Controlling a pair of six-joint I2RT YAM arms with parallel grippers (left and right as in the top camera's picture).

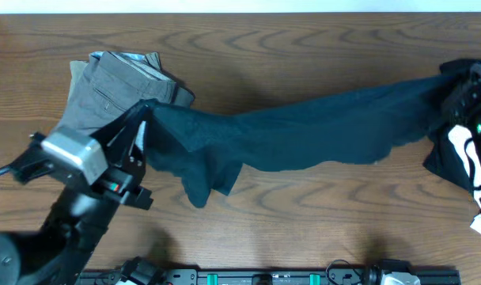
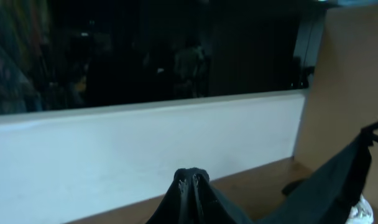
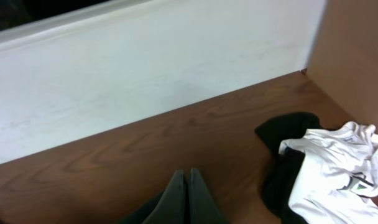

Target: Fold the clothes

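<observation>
Wood-grain table (image 1: 304,206), noted left to right. Far left, toward the back edge: grey trousers (image 1: 118,83), folded, lying flat. Just in front of them is the left gripper (image 1: 143,120), jaws pinched together on the left end of a dark teal garment (image 1: 320,127). The left wrist view shows the fingertips (image 2: 186,184) closed, with dark cloth bunched between and below them. The garment is held stretched in one long band across the table, from beside the trousers to the right edge (its lower edge sags in a loose fold near the left end). At the far right, the right gripper (image 1: 456,79) is clamped on the other end. In the right wrist view its fingers (image 3: 176,196) are pressed together on dark fabric. Just beside that gripper, toward the front: a heap of black and white pieces (image 1: 446,158), crumpled, resting on the table at the right edge.
</observation>
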